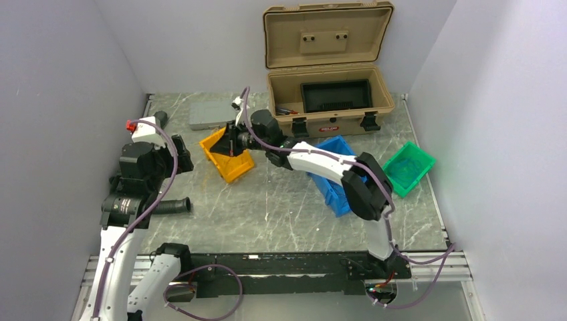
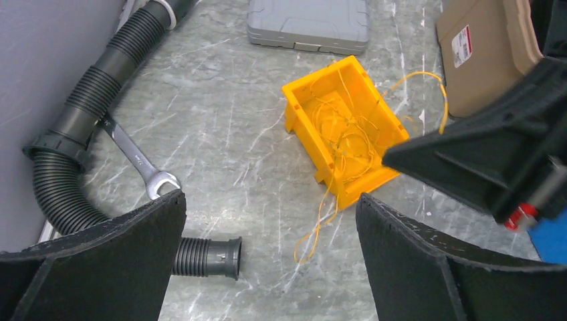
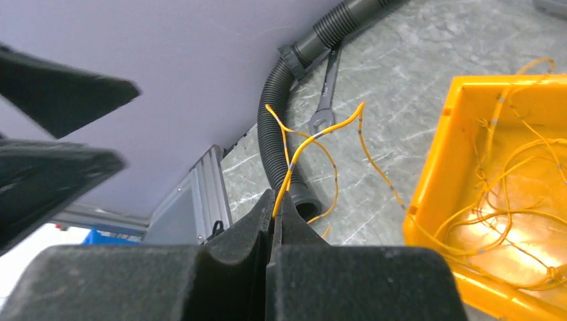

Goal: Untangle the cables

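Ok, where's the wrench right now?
In the left wrist view the wrench lies flat on the table beside the black hose, left of the yellow bin.

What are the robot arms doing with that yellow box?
The right gripper is shut on a few thin yellow wires and holds them up beside the yellow bin. Most of the wires lie in a tangled heap inside the bin, and some strands hang over its edge onto the table. The left gripper is open and holds nothing, a little way off from the bin.
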